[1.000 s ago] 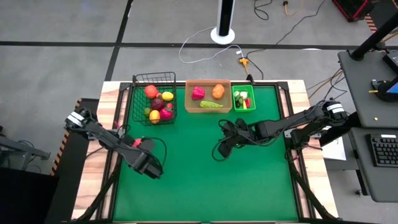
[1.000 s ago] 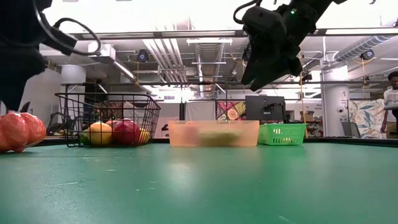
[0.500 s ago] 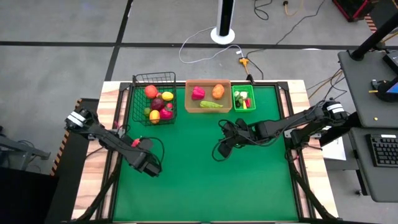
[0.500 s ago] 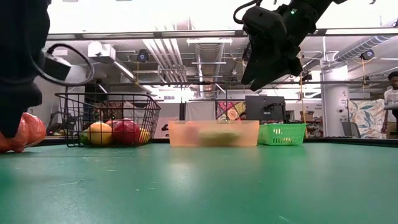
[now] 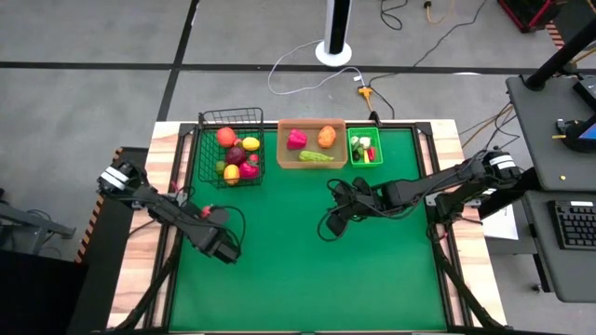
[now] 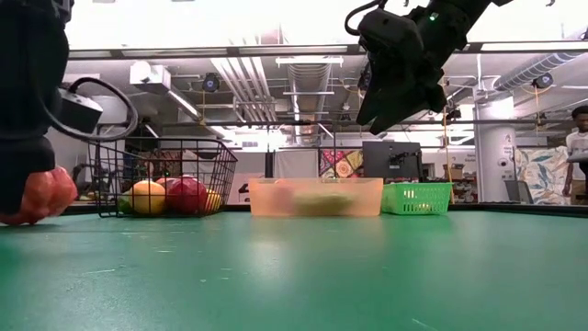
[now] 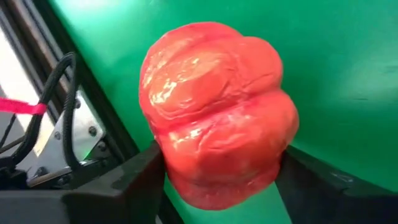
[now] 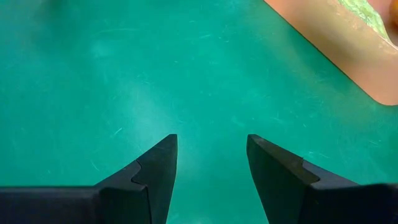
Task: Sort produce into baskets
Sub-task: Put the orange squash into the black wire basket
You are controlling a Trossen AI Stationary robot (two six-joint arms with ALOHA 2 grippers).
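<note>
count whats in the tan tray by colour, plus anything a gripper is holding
In the tan tray:
pink piece: 1
orange piece: 1
green cucumber: 1
Held by the left gripper:
red pepper: 1
Total: 4

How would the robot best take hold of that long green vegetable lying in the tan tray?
Probably from straight above, pinching the green vegetable across its narrow middle. It lies flat and lengthwise near the front wall of the tan tray, so coming in from the side looks blocked.
</note>
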